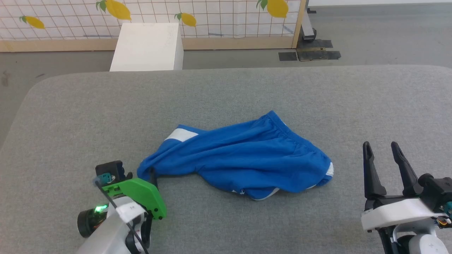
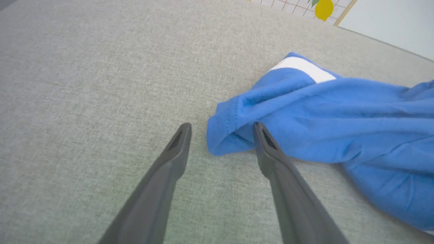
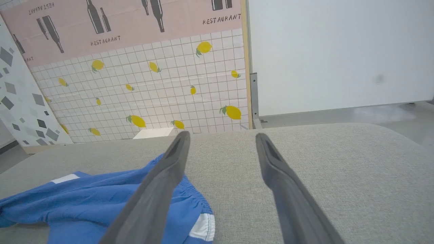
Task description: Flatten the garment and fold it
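Observation:
The garment (image 1: 247, 158), bright blue shorts with white trim, lies crumpled in a long heap on the grey table (image 1: 247, 91). My left gripper (image 1: 153, 175) is at the heap's left end. In the left wrist view the left gripper (image 2: 222, 130) is open, and a rolled blue corner of the garment (image 2: 339, 115) lies between its tips, with the right finger over the cloth. My right gripper (image 1: 380, 146) stands open to the right of the heap, apart from it. In the right wrist view the right gripper (image 3: 222, 137) holds nothing, and the garment (image 3: 84, 200) lies to its lower left.
A white box (image 1: 148, 46) stands on the floor beyond the table's far edge, before a tiled partition with lemons (image 1: 212, 17). Dark plates (image 1: 310, 53) lie on the floor at the back right. Bare grey cloth surrounds the heap on all sides.

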{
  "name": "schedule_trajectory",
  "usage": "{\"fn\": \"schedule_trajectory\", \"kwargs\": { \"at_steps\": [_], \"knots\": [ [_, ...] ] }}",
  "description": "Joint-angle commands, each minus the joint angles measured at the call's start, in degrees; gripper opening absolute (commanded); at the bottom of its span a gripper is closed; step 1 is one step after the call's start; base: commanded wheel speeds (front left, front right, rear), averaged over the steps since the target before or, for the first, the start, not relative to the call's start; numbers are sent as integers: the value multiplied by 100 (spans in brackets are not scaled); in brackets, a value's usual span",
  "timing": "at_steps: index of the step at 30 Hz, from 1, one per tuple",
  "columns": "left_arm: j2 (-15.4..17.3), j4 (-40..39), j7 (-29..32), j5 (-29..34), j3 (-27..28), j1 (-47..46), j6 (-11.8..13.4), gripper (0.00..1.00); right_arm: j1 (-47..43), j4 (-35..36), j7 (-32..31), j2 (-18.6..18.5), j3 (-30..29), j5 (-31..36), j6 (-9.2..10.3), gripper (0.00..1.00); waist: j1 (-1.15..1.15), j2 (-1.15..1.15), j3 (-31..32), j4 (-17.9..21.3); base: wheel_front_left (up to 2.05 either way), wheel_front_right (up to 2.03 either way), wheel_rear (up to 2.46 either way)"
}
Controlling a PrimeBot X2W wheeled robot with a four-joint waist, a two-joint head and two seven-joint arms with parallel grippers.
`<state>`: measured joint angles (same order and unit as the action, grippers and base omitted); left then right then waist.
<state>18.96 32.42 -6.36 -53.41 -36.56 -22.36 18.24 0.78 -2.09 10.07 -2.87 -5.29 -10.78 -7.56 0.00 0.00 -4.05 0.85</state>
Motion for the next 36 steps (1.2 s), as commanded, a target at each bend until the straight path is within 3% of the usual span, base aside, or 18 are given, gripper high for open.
{"fn": "schedule_trajectory", "kwargs": {
  "at_steps": [1, 6, 10, 15, 19, 27, 30, 36],
  "knots": [
    [-9, -121, -231, -39, 43, 123, -38, 100, -82, 41, -12, -1, 22, 23, 8, 100, 0, 0, 16, -12, 0, 0, 0],
    [-59, -712, -836, 269, 418, 382, -85, 100, 7, 85, -69, -1, 110, 78, 8, 100, 0, 0, -16, -69, 0, 0, 0],
    [-273, -1781, -860, 1247, 1379, 687, -65, 100, 405, 56, -213, 0, 330, 253, 8, 100, 0, 0, -143, -153, 0, 0, 0],
    [-836, -2655, -863, 2376, 2336, 1157, -451, 100, 1313, -560, -782, 0, 839, 463, 8, 100, 0, 0, -350, -262, 0, 0, 0],
    [-1245, -2952, -863, 2996, 2835, 1285, -881, 100, 2051, -1404, -1665, 0, 1097, 465, 8, 100, 0, 0, -543, -401, 0, 0, 0],
    [-1575, -3152, -864, 3518, 3376, 1168, -1455, 100, 3252, -2699, -3174, 0, 1088, 242, 8, 100, 0, 0, -958, -671, 0, 0, 0],
    [-1600, -3145, -864, 3567, 3466, 1106, -1559, 100, 3608, -3059, -3624, 0, 1122, 136, 8, 100, 0, 0, -1087, -749, 0, 0, 0],
    [-1606, -3150, -864, 3408, 3411, 1009, -1513, 100, 4091, -3498, -4275, 0, 1262, -60, 8, 100, 0, 0, -1262, -854, 0, 0, 0]
  ]
}}
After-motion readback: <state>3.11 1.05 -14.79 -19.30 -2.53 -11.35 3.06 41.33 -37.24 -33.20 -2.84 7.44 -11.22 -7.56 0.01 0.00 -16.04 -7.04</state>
